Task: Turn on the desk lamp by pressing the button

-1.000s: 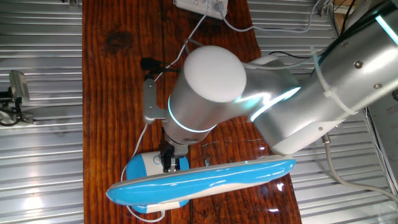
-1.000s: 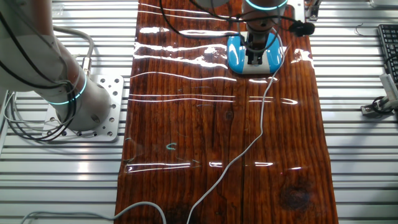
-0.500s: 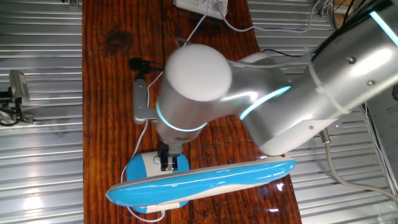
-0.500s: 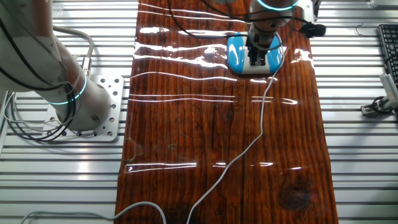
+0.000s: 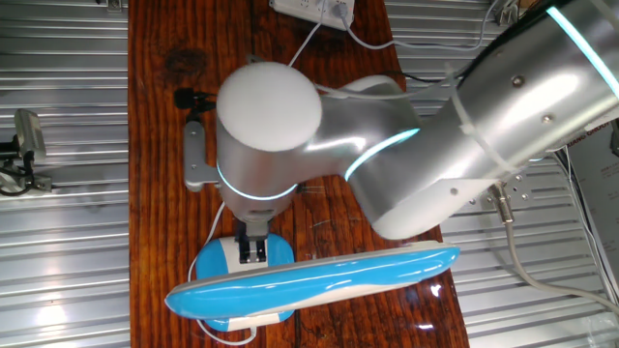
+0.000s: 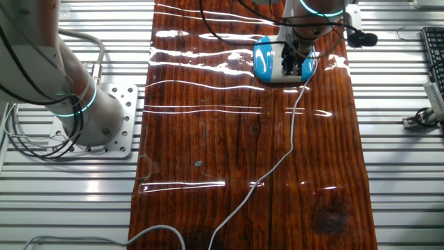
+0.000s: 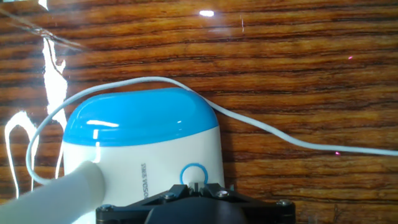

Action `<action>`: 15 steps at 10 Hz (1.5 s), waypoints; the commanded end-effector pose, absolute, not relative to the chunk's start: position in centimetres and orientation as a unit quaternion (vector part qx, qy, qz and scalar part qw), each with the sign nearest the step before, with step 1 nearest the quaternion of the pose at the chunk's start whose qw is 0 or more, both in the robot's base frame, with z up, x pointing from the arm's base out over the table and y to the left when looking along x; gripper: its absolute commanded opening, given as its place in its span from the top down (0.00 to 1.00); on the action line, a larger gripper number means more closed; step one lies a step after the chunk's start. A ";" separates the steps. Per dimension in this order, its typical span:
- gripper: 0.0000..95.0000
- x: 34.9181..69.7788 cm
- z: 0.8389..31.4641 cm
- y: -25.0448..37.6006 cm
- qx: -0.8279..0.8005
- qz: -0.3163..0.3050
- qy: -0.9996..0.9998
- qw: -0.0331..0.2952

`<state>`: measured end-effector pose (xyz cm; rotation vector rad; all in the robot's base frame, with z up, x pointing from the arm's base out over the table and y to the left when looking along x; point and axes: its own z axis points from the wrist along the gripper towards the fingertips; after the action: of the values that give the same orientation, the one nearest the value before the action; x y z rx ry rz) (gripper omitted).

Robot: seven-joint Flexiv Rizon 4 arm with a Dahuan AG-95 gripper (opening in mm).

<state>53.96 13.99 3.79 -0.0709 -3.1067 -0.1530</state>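
The desk lamp stands at one end of the wooden table. Its long blue and white head (image 5: 319, 280) arches over its rounded blue and white base (image 5: 218, 259). In the hand view the base (image 7: 140, 137) fills the lower left, with a blue ring button (image 7: 194, 174) on its white front. My gripper (image 7: 194, 185) points down at the base right by the ring button, with its fingertips shut together. It also shows in one fixed view (image 5: 252, 251) and in the other fixed view (image 6: 295, 64) over the base (image 6: 266, 61).
The lamp's thin white cord (image 6: 291, 139) runs along the table from the base to a white power strip (image 5: 314, 10) at the far end. The arm's mount (image 6: 104, 118) stands beside the table. A keyboard (image 6: 433, 48) lies off the table's side.
The wrist has swung sideways over the lamp base, and the fingers have shifted a little across the base. The lamp has not moved.
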 end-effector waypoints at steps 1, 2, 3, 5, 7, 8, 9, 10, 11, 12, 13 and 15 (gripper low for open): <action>1.00 53.8 2.0 14.0 -0.025 -0.041 -0.999 0.010; 1.00 53.8 1.9 14.0 -0.025 -0.041 -0.999 0.009; 1.00 53.8 1.9 14.0 -0.025 -0.044 -0.999 0.008; 1.00 53.9 2.2 14.1 -0.023 -0.041 -0.999 0.016; 1.00 54.3 3.1 13.8 -0.012 -0.036 -0.999 0.038; 1.00 54.4 3.5 13.7 -0.019 -0.047 -0.998 0.041; 1.00 54.7 3.9 13.6 -0.021 -0.047 -0.998 0.047; 1.00 54.8 4.0 13.7 -0.020 -0.042 -0.997 0.061; 1.00 54.8 4.1 13.7 -0.023 -0.043 -0.997 0.060; 1.00 54.8 4.1 13.7 -0.022 -0.041 -0.997 0.056; 1.00 54.8 4.1 13.7 -0.023 -0.046 -0.997 0.059; 1.00 54.8 4.1 13.7 -0.022 -0.045 -0.997 0.059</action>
<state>54.85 13.78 3.96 -0.0630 -3.0246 -0.1351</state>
